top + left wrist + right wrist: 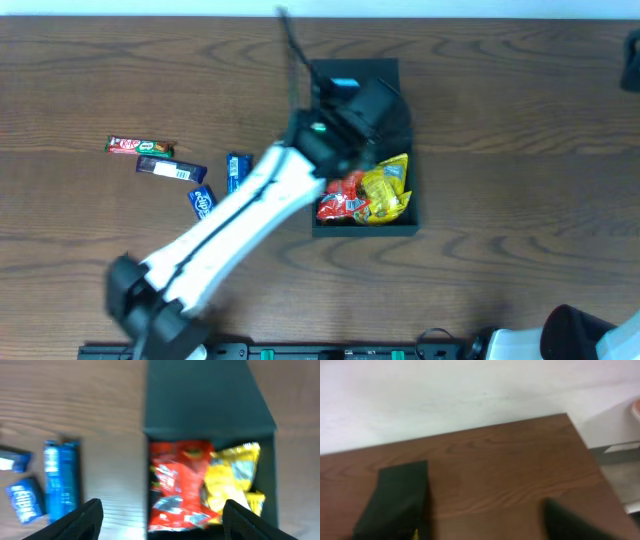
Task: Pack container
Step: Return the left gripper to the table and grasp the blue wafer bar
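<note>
The dark container (404, 226) lies mid-table, its flap lid (205, 395) laid open flat at the far side. Inside are a red packet (343, 200) and a yellow packet (388, 183); the left wrist view shows the red packet (177, 480) beside the yellow packet (232, 477). My left gripper (372, 118) hovers over the box. In its wrist view the left gripper (162, 525) is open, holding nothing, its jaws astride the red packet and the box's left wall. Of my right gripper only one blurred finger (575, 522) shows clearly, above bare table to the right of the container (395, 495).
Loose snacks lie left of the box: a red bar (140, 147), a dark bar (170, 170), a blue bar (237, 170) and a small blue packet (202, 203). The right arm's base (580, 335) is at the front right corner. The table's far edge meets a white wall (470, 395).
</note>
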`<state>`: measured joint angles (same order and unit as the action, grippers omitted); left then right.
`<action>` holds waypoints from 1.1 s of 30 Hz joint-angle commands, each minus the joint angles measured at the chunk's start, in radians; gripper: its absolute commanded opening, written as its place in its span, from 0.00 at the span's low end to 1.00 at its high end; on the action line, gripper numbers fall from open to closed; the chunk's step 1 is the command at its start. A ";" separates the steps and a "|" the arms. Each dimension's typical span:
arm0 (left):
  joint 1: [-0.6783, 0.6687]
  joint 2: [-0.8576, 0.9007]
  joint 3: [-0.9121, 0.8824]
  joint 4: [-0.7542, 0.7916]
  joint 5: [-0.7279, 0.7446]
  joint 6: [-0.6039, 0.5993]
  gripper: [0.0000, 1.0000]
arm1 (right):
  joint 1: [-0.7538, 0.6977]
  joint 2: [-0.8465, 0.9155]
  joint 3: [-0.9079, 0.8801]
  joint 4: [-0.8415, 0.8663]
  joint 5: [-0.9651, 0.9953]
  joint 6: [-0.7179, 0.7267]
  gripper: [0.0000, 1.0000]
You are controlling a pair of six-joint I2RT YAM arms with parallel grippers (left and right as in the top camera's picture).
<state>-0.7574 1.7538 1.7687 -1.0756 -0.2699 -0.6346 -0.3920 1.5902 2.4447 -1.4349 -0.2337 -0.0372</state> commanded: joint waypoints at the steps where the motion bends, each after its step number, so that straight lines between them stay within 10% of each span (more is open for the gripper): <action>1: 0.099 -0.049 0.007 -0.042 -0.051 -0.043 0.77 | -0.008 0.006 -0.012 -0.010 -0.108 0.006 0.16; 3: 0.171 -0.079 0.007 -0.073 -0.050 -0.043 0.76 | -0.005 0.009 -0.043 -0.013 -0.137 0.004 0.02; 14: 0.558 -0.127 -0.056 -0.140 0.035 0.108 0.73 | 0.047 0.009 -0.281 0.034 -0.186 -0.050 0.02; 22: 0.526 -0.125 -0.396 -0.005 0.221 0.103 0.80 | 0.047 0.009 -0.289 0.045 -0.182 -0.058 0.02; 33: 0.405 -0.124 -0.668 0.201 0.095 0.010 0.90 | 0.047 0.009 -0.289 0.051 -0.183 -0.058 0.02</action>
<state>-0.3519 1.6363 1.1168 -0.8825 -0.0933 -0.5808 -0.3546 1.6035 2.1567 -1.3861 -0.4057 -0.0811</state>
